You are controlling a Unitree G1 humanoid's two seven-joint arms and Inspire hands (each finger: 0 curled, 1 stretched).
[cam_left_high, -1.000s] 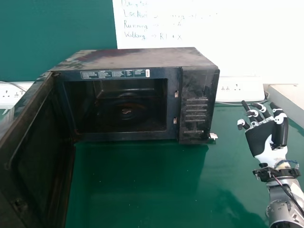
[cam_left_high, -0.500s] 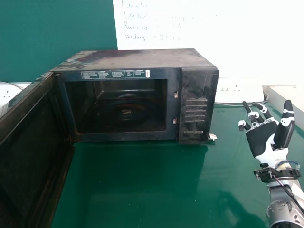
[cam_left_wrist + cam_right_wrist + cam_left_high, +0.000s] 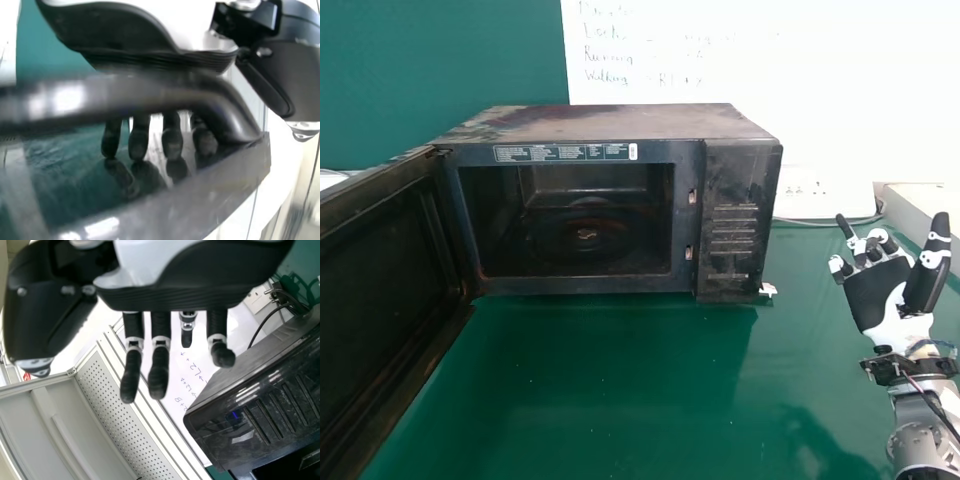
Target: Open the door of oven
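You: Where do I find the oven, and which way does it point?

Spotter: Your oven [image 3: 735, 225] stands upright near the far edge of the bench [image 3: 600, 390]. Its long axis runs from left to right, and its front faces the bench's near edge, towards you.

You: And the door [image 3: 375, 310]?

Spotter: It's standing wide open for you. It hangs from the oven's left side, its long axis slanting out from there towards the bench's near left corner. You can see straight into the dark inside of the oven.

You: What is my left hand [image 3: 120, 35] doing?

Spotter: Your left wrist view has it at the door's handle [image 3: 65, 100], a long bar. The fingers [image 3: 138, 142] reach behind the bar, between it and the door, fairly straight and slightly apart. Your thumb [image 3: 267, 80] stands well off to one side of them, so you aren't clamped on the handle.

You: My right hand [image 3: 873, 292]?

Spotter: That's above the bench's right side, apart from the oven. Its fingers are spread and relaxed, with nothing in them, and they point up and towards the far edge.
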